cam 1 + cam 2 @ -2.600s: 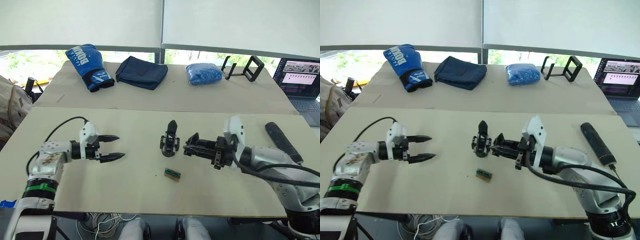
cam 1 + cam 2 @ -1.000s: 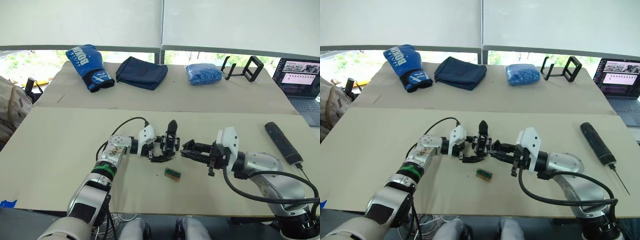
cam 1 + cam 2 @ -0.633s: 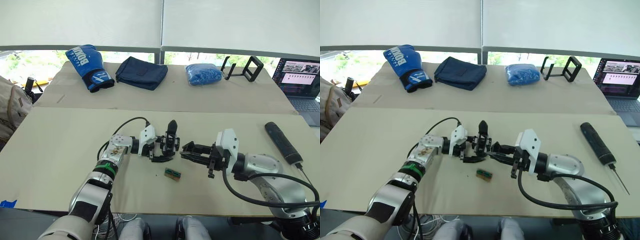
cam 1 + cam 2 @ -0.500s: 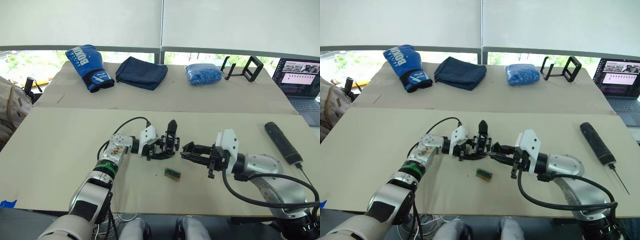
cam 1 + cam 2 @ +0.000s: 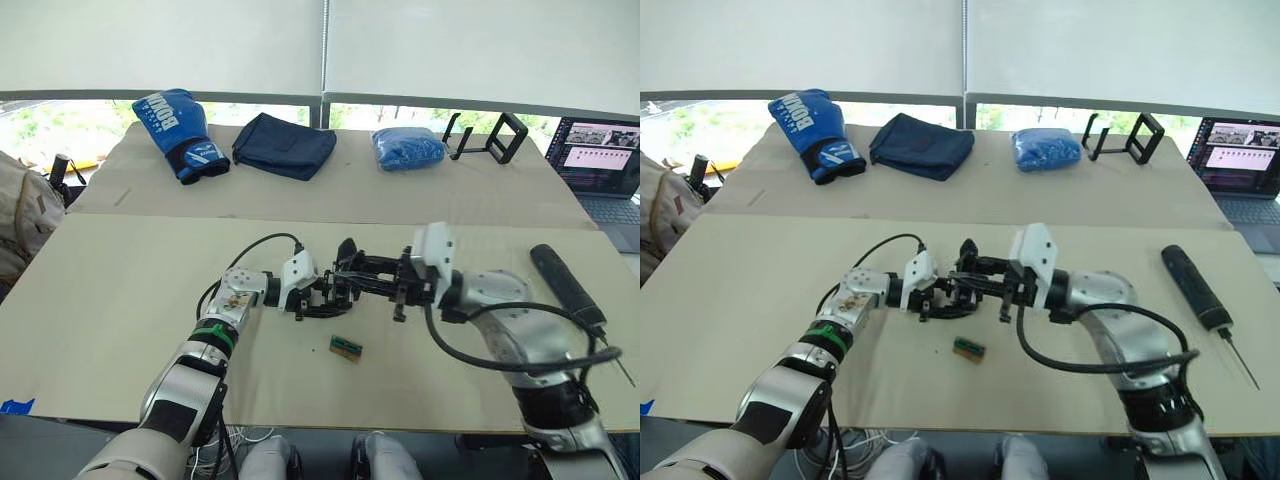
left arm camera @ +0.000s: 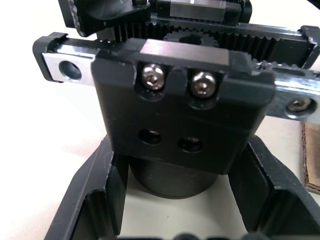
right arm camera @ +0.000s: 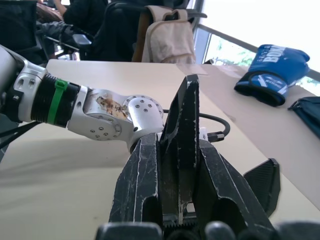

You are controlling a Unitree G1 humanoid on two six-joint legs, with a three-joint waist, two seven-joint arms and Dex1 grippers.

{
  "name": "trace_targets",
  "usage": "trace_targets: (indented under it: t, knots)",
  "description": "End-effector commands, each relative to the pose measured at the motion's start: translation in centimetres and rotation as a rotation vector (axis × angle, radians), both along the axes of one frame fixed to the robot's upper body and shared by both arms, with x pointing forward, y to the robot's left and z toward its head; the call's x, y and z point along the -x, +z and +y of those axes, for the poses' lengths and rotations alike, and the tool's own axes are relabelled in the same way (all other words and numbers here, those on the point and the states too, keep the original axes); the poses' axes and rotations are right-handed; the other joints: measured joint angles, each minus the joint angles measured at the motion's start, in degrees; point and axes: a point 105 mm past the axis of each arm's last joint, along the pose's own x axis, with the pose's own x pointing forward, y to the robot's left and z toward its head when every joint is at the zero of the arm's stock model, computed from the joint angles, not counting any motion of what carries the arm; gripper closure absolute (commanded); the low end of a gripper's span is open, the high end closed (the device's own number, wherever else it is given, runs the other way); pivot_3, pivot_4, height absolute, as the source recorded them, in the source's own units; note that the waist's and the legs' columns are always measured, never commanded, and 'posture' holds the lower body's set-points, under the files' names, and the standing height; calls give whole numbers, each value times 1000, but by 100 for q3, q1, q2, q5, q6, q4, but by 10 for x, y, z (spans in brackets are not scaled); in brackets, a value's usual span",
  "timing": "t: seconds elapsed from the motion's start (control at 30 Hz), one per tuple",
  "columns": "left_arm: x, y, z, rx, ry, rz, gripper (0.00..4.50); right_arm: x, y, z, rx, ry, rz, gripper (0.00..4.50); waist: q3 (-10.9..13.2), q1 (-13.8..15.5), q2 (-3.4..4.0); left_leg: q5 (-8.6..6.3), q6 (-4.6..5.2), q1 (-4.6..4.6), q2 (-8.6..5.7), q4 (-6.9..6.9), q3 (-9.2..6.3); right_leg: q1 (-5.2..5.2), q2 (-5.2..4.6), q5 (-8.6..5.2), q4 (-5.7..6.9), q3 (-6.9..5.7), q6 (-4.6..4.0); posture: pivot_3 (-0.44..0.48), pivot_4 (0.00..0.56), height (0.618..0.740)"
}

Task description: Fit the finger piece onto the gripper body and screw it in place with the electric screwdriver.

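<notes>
**Finger piece brought to body, screwdriver untouched**

Near table (image 5: 120, 330), centre. Left gripper (image 5: 322, 297) at the gripper body (image 5: 340, 285); in left wrist view, fingers (image 6: 95, 192) set either side of the round base (image 6: 175, 180), close against it, apparently clamped. Mounting plate faces that camera: two screws seated in the upper row, two holes below empty.

Right gripper (image 5: 975, 277) reaching in from the right, tips directly over the body. In right wrist view, fingers nearly closed on the finger piece (image 7: 181, 130), held upright, point up, wedged between them. Cannot tell from head views whether the piece touches the body yet.

Screwdriver (image 5: 566, 283) flat on the table at far right, well apart from both arms, bit toward the near edge. Small green-and-brown block (image 5: 345, 347) on the table just in front of the body.

Far table: blue boxing glove (image 5: 178, 130), dark folded cloth (image 5: 284, 145), blue bag (image 5: 408, 148), black stand (image 5: 487, 137). Laptop (image 5: 603, 155) at right.

Judged stage: fitting, no fastening begun.

Risks:
- Piece held high and narrow; sideways push on seating could twist it in the fingers and misalign holes.
- Downward press may tip or rotate the body if the left hold on the round base is slack.
- Right arm must let go to fetch the screwdriver; an unscrewed piece could fall off then.
- Block close underneath; a dropped piece could land against it.
</notes>
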Motion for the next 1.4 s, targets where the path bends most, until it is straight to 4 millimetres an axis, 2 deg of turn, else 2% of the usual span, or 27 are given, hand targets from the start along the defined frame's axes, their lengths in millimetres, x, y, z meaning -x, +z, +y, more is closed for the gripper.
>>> trace_targets:
  t: [0.03, 0.2, 0.47, 1.0, 1.4]
  knots:
    - [2, 0, -2, -21, -20, -12, 2202, -1, 2, 8, 21, 69, -57, 4082, 0, -5, 0, 0, 1, -1, 0, 2, 1, 0, -1, 0, 0, 0, 0, 0, 150, 740]
    - [3, -2, 2, -36, -18, -13, 2202, -7, -11, 16, 51, 122, -27, 4082, 0, -18, 0, 0, 1, 1, 1, 6, 1, 1, 0, 1, 4, 0, 2, 0, 150, 740]
    - [4, -4, 7, -46, -13, -8, 2202, -15, -28, 13, 107, 100, 18, 4082, -1, -75, 1, 0, 0, 1, 3, 6, 1, 0, 0, 1, 6, 0, 2, 0, 150, 740]
    - [5, -5, 8, -53, -12, -5, 2202, -22, -33, 9, 161, 67, 90, 4082, -1, -109, 2, 1, -2, 5, 4, 5, 2, 1, -1, 1, 8, 1, 1, 0, 150, 740]
    - [5, -6, 9, -54, -5, -1, 2202, -16, -43, 11, 211, 91, 183, 4083, -2, -119, 3, 1, -2, 6, 4, 4, 1, 2, -3, 1, 9, 1, 1, 0, 150, 740]
